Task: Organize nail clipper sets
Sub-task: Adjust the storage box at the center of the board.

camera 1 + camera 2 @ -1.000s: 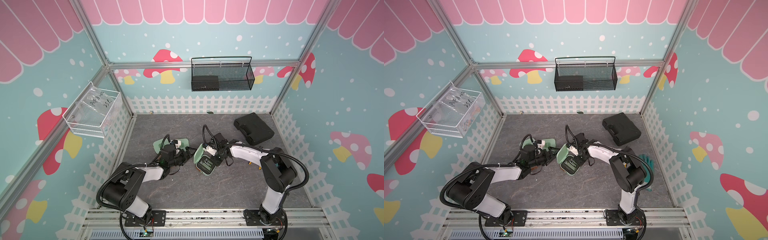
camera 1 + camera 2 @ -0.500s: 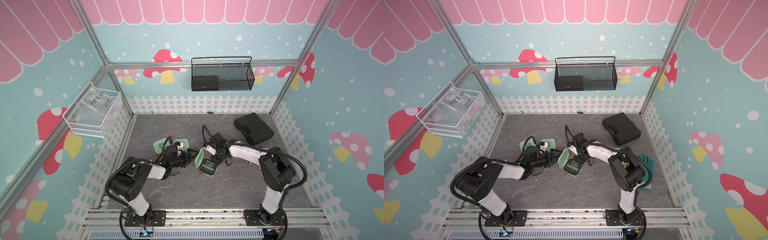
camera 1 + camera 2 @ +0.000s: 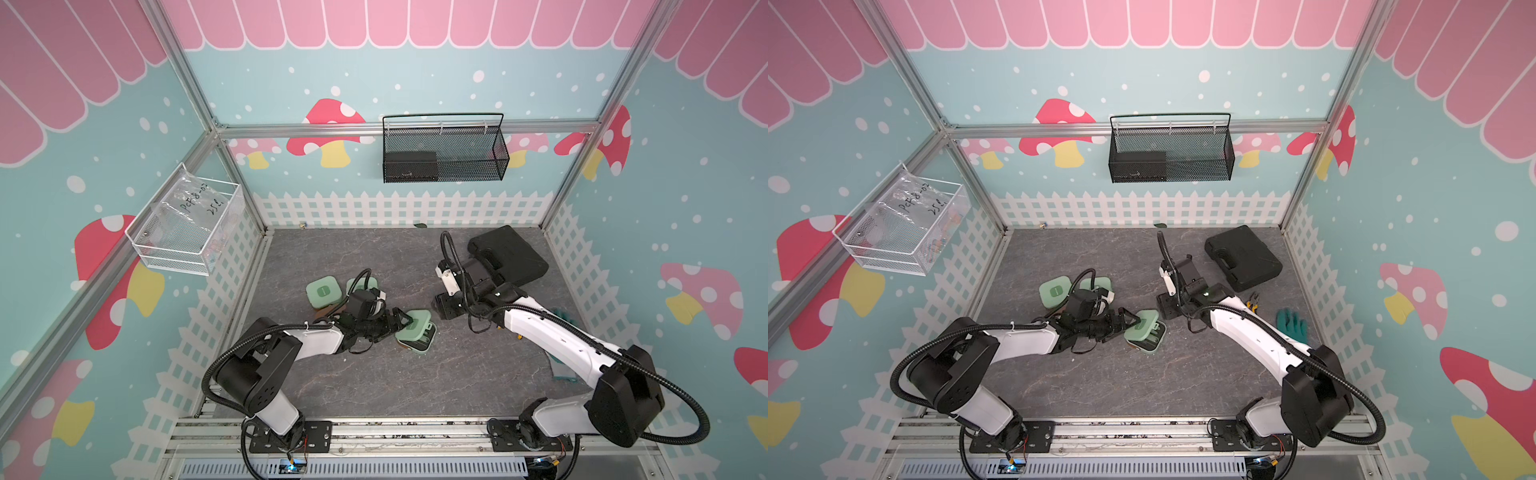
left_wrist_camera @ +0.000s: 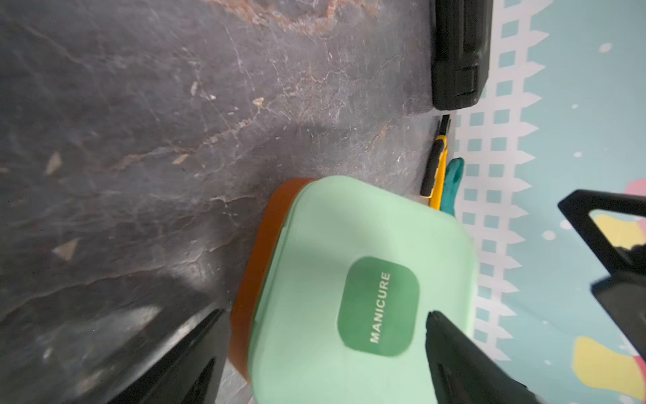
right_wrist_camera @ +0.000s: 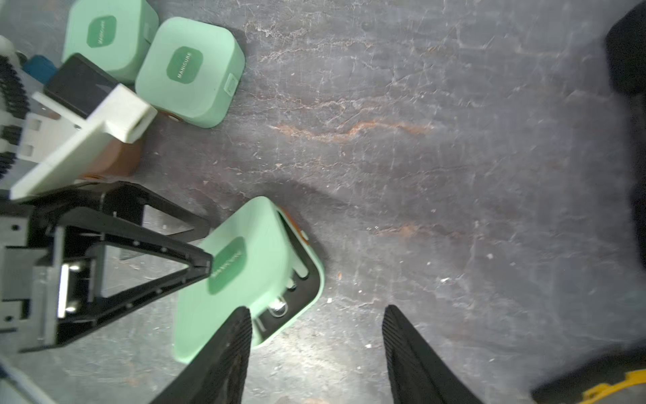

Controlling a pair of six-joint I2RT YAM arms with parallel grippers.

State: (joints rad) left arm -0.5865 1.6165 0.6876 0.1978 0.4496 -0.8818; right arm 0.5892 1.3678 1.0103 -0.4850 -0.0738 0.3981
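Mint case [image 3: 417, 337] sits in the middle of the bench [image 3: 374, 386] with its lid [image 4: 349, 227] ajar, metal tools [image 5: 279, 307] showing in the black insert [image 5: 309, 280]. Left end effector [image 3: 402, 323] is spread open, one finger [image 5: 195, 259] over the lid; right end effector [image 5: 316, 335] is open too, empty, near it. I'd press down near the latch edge and brace the base so it doesn't skid. Lids read MANICURE [image 4: 379, 307]

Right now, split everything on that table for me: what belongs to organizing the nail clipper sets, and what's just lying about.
Belongs to the job:
ajar mint case
metal tools in its insert
two closed mint cases

Lying about:
black tool case
yellow-handled pliers
teal glove
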